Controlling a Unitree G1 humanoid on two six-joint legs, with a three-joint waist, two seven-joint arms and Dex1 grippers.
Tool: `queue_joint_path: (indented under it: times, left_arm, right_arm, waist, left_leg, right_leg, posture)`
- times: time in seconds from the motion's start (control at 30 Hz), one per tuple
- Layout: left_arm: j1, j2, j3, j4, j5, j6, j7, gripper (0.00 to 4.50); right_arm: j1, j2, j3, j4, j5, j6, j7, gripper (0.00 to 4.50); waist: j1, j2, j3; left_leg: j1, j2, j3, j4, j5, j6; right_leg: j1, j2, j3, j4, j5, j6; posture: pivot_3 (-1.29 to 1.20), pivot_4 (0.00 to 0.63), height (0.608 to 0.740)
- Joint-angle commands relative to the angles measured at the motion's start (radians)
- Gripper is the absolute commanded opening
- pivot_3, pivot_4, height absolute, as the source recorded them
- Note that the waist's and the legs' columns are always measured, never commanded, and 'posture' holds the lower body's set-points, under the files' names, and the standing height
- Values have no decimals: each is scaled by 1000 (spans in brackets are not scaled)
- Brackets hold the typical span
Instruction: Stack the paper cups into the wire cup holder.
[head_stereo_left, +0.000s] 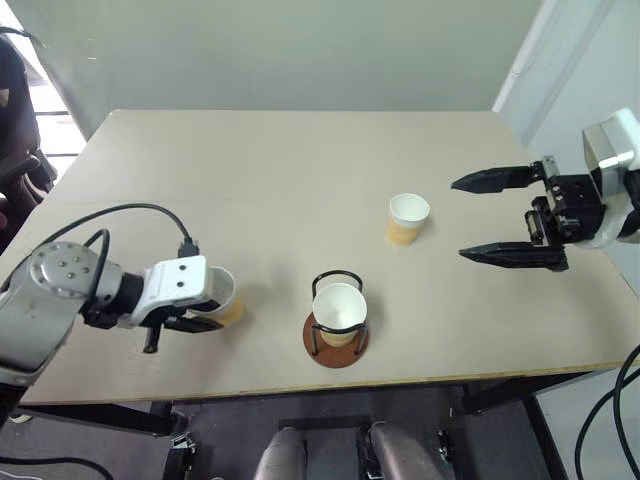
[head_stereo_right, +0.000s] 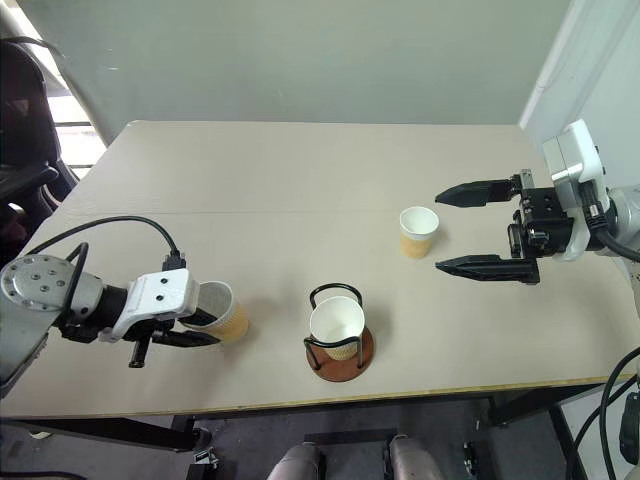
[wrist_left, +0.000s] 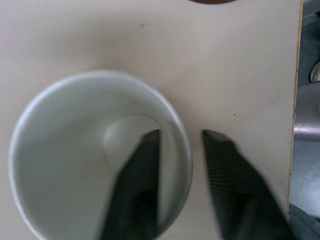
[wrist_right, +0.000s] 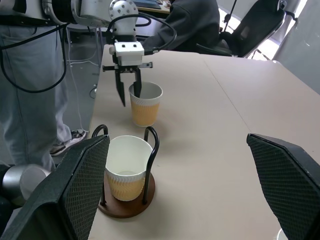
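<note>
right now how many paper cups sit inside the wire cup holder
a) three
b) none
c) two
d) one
d) One paper cup stands inside the wire cup holder; a second cup stands loose on the table, and a third cup has the left tool straddling its rim, one finger inside and one outside.

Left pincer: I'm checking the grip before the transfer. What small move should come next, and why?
Probably finish pinching, then lift. The left pincer straddles the wall of a paper cup, one finger inside and one outside, with a gap showing. The wire cup holder nearby already holds one cup.
</note>
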Motion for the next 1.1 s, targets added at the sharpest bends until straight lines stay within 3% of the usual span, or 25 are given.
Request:
queue_joint_path:
  times: [0.03,0.3,0.5,0.67,0.9,1.1]
  left_arm:
    - [-40,4,8,5,7,-16,-16,49]
    - [-217,-14,57,55,-128,-67,-169,49]
    - [-641,-138,-1,214,-277,-93,-287,49]
    - [-781,-165,-176,271,-361,-180,-290,49]
    - [-1007,-289,-517,337,-487,-299,-290,49]
    - [-1102,-286,-718,343,-570,-396,-290,49]
  right_arm:
    - [-1,-22,-22,-26,7,-9,-12,4500]
    - [61,-56,-69,-105,64,13,-14,4500]
    - [75,-66,-156,-137,149,40,-62,4500]
    - [108,-78,-180,-162,158,43,-98,4500]
    - [189,-105,-250,-227,172,53,-152,4500]
    - [249,-125,-308,-276,194,70,-191,4500]
  waist:
    - [0,0,0]
    - [5,0,0]
    - [17,-1,0]
    - [12,0,0]
    - [24,0,0]
    - [23,0,0]
  left_leg:
    - [0,0,0,0,0,0]
    - [-1,0,0,0,0,0]
    - [-3,0,-2,4,1,1]
    - [-2,-2,1,5,0,2]
    - [-10,-2,-1,15,-2,6]
    - [-13,-4,3,18,-3,8]
  right_leg:
    - [0,0,0,0,0,0]
    - [0,0,0,0,0,1]
    - [1,0,0,0,1,4]
    - [3,-3,3,-2,4,16]
    - [3,-3,5,-8,9,29]
    - [4,-4,7,-17,12,34]
  posture:
    - [0,150,740]
    - [0,150,740]
    - [0,150,740]
    - [0,150,740]
    - [0,150,740]
    - [0,150,740]
